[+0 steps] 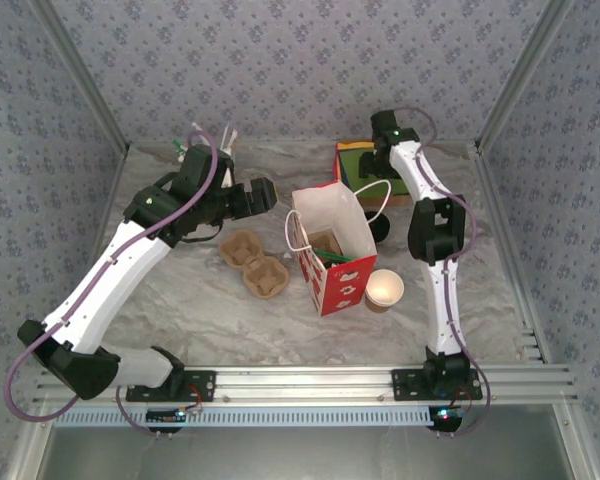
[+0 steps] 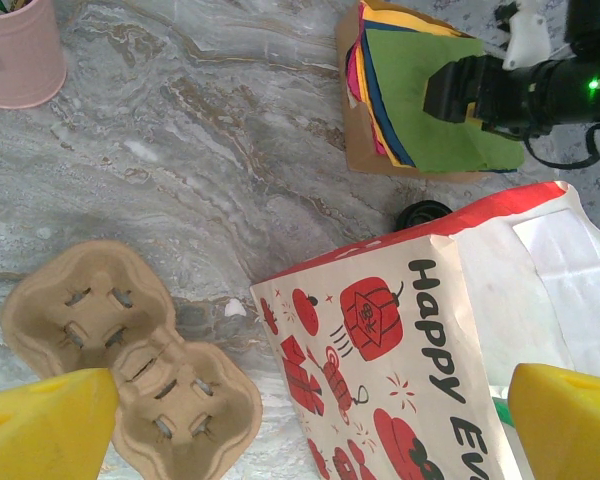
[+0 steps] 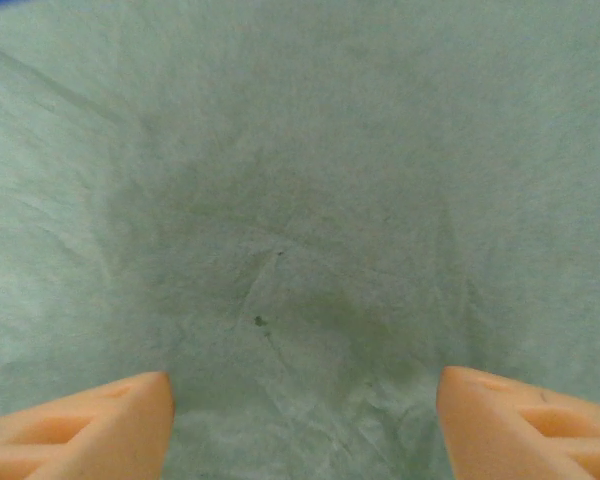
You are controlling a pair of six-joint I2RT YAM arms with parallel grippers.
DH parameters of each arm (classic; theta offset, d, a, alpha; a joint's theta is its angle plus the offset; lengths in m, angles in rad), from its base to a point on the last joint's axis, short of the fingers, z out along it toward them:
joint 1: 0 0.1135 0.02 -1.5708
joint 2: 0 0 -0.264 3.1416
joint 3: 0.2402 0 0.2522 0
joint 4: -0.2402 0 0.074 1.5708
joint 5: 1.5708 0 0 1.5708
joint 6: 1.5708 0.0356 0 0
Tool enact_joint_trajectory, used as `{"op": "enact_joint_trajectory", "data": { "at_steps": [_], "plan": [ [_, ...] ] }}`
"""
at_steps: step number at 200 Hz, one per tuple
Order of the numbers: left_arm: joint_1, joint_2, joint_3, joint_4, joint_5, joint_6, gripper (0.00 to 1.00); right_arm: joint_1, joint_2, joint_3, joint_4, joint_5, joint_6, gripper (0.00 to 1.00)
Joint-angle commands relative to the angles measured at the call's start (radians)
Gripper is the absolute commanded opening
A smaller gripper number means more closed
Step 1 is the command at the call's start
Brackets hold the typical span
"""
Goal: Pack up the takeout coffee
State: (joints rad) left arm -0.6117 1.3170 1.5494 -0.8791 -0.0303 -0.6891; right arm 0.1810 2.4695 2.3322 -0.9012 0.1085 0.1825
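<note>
Right gripper (image 3: 305,390), fingers apart and empty, hangs over green paper (image 3: 300,200) — black round thing (image 1: 380,232), maybe the coffee, lies basewards, beside bag (image 1: 332,262).

Robot lab booth here: 2 arms, the left arm (image 1: 120,270) and the right arm (image 1: 442,295), sit bolted to a metal rail (image 1: 310,380). Metal posts (image 1: 520,75) frame the corners, and flower-print walls (image 1: 300,60) box in a marble-look tabletop (image 1: 180,320).
</note>
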Motion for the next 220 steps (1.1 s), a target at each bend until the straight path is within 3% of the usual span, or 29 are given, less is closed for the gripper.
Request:
{"op": "enact_joint_trajectory", "data": {
  "at_steps": [1, 16, 61, 85, 201, 220],
  "plan": [
    [-0.008, 0.000, 0.029, -0.007, 0.000, 0.021, 1.00, -0.003, 0.034, -0.011, -0.015, 0.002, -0.008, 0.72],
    [-0.007, 0.001, 0.029, -0.008, 0.000, 0.021, 1.00, -0.003, 0.039, -0.017, -0.016, 0.002, -0.008, 0.69],
    [-0.007, 0.001, 0.029, -0.005, -0.002, 0.020, 1.00, -0.005, 0.025, -0.023, -0.014, -0.007, -0.006, 0.35],
    [-0.007, 0.002, 0.030, -0.003, 0.000, 0.019, 0.99, -0.006, 0.006, -0.019, -0.015, 0.000, -0.005, 0.25],
    [-0.007, 0.002, 0.025, 0.003, 0.004, 0.019, 1.00, -0.003, -0.086, -0.023, -0.019, 0.007, 0.008, 0.21],
    [-0.007, 0.001, 0.025, 0.003, 0.005, 0.017, 1.00, -0.002, -0.085, -0.025, -0.019, 0.002, 0.011, 0.12]
  ]
}}
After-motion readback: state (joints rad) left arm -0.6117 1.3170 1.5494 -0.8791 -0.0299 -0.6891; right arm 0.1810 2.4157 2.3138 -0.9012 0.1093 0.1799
